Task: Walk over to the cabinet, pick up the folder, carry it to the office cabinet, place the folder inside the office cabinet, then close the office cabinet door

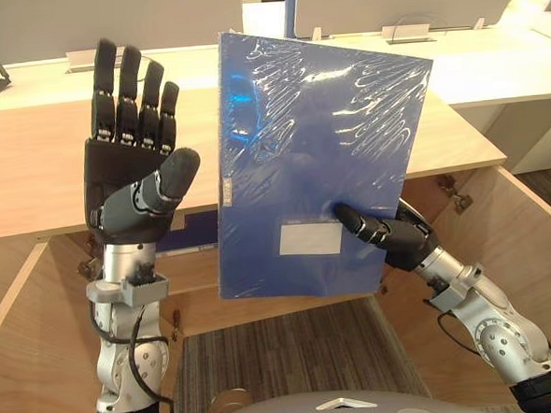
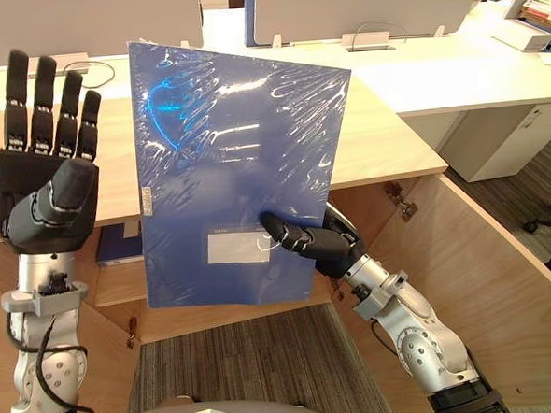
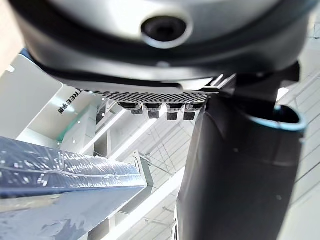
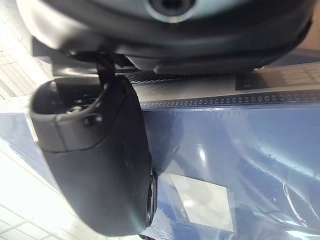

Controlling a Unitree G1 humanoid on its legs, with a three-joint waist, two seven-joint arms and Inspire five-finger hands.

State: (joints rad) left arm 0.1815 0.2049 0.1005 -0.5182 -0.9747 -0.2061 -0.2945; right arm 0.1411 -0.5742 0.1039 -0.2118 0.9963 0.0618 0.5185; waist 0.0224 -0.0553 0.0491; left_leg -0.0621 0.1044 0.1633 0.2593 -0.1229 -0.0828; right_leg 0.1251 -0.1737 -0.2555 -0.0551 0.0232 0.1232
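Film covers the blue folder [image 1: 310, 158], a glossy wrap that probably makes the faces slippery, so a grip needs firm pressure across the board, not a light touch. The folder looks thin, flat and stiff, and it likely weighs little. Held by one corner, though, its broad face could swing or twist. The lower edge near the white label [image 1: 309, 237] seems a sound place to hold it, and a second support on the opposite edge would steady it. The folder stands nearly upright in the air, above the open front of the wooden cabinet [image 1: 30, 175], whose door [image 1: 530, 238] is swung out on the robot's right. The right hand [image 1: 394, 237] reaches up from below and pinches the folder's lower right corner. Its thumb [image 1: 356, 220] presses the front face just beside the label, and its fingers are hidden behind the board. The left hand [image 1: 128, 173] is raised beside the folder's left edge, apart from it, with straight fingers pointing up and holding nothing.
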